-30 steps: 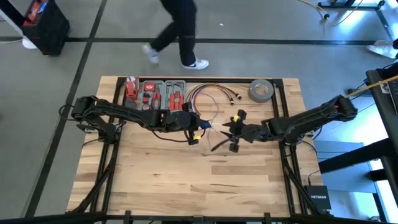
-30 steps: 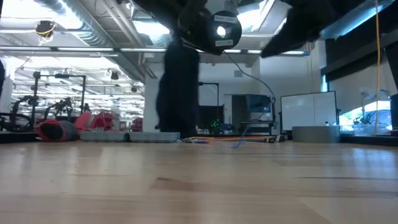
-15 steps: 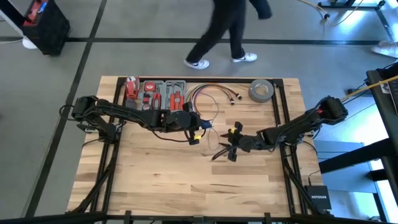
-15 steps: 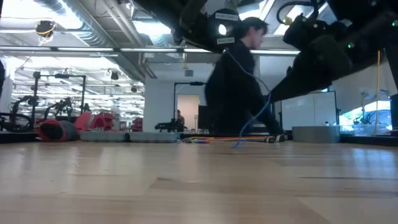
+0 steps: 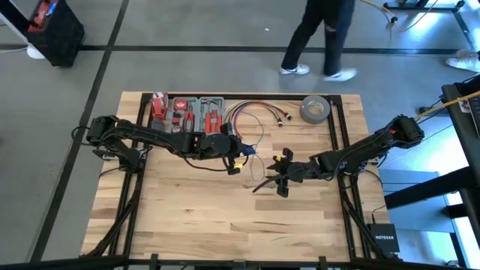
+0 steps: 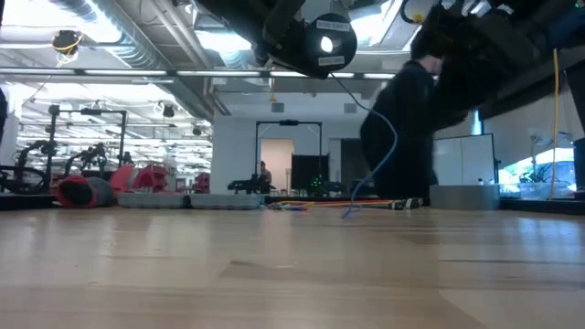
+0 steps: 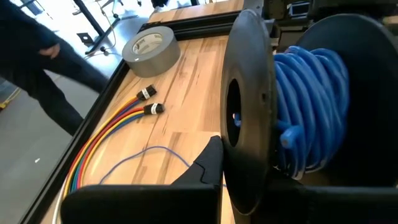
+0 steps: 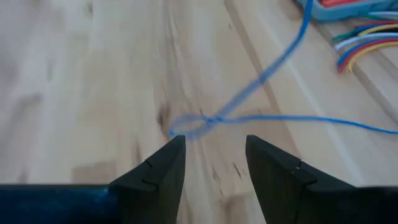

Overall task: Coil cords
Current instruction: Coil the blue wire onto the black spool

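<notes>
The right pincer (image 8: 214, 163) is held open just behind the blue wire (image 8: 261, 78), likely so it can be pinched.

The left pincer (image 5: 238, 159) is shut on the spool (image 7: 249, 118), so wire can be wound.

The only thing I can read is the word NETGEAR in white letters on the small black box (image 5: 385, 238) sitting on the tabletop (image 5: 195, 217), at about four o'clock from its middle in my overhead view. The grey tape roll (image 7: 151, 48) carries some marks inside its core, too small to read.
</notes>
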{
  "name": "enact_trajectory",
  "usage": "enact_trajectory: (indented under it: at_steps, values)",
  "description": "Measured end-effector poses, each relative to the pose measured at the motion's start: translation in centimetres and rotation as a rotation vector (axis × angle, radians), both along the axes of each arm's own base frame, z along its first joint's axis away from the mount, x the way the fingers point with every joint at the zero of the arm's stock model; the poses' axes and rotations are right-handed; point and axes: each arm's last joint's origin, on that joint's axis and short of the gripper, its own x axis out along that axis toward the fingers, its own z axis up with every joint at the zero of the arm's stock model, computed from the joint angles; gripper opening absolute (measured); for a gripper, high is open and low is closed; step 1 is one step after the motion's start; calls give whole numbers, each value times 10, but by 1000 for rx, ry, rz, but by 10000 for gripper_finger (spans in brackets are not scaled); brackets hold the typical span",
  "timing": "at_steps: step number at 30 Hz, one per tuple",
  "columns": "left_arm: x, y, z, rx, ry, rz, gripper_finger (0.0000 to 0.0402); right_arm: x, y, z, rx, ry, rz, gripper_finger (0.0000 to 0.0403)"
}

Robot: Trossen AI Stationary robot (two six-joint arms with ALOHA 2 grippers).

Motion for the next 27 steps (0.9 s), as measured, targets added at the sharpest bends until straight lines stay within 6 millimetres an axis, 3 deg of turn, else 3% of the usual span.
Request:
enact_trajectory:
  at_steps: [10, 12, 15, 19, 27]
  values:
    - [0, 0, 0, 0, -4, 0, 0, 15, 3, -15, 5, -45, -75, 169]
    - [0, 0, 0, 0, -3, 0, 0, 15, 2, -17, -42, -34, -96, 154]
    - [0, 0, 0, 0, -1, 0, 0, 12, 0, -16, -87, -14, -106, 100]
    - [0, -1, 0, 4, 3, -4, 0, 3, -4, -7, -138, 6, -114, 14]
    - [-2, 4, -4, 15, 47, 2, 0, -11, -11, 29, -170, -158, -204, 7]
